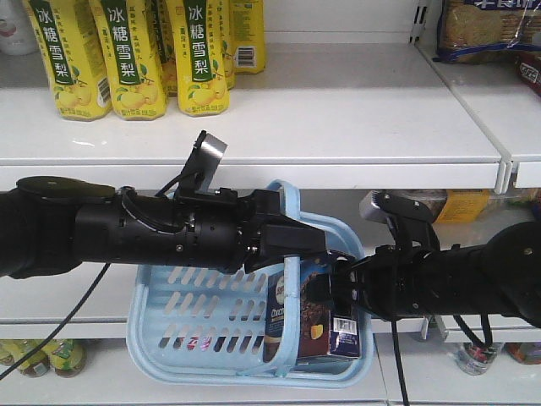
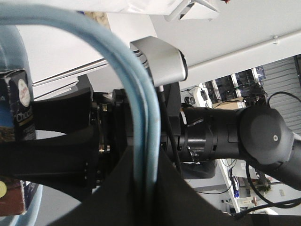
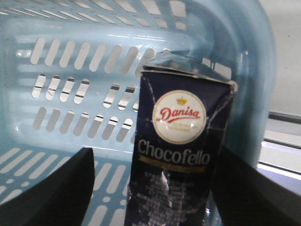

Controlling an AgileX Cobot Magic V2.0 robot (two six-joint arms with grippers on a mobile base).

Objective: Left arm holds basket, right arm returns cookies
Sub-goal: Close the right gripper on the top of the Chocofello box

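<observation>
There is one basket (image 1: 203,313), one cookie box (image 1: 317,326) and two arms. At least four yellow bottles (image 1: 203,51) stand on the shelf (image 1: 338,127) above the basket.

The left arm (image 1: 161,233) lies level, reaching in from the basket's left side. Its gripper (image 1: 296,245) is closed around the basket's hoop handle (image 1: 292,288) near the top, and the basket hangs from it. In the left wrist view the handle (image 2: 141,117) runs straight between the dark fingers.

The right arm (image 1: 448,279) comes in level from the basket's right side, and its gripper (image 1: 342,292) reaches over the rim. The box stands upright inside the basket, against its right end wall. In the right wrist view the box (image 3: 181,155) sits between the spread fingers (image 3: 66,188). There is a clear gap on one side, while the other finger is at the box's edge. The gripper is wide and is not clamping the box.
</observation>
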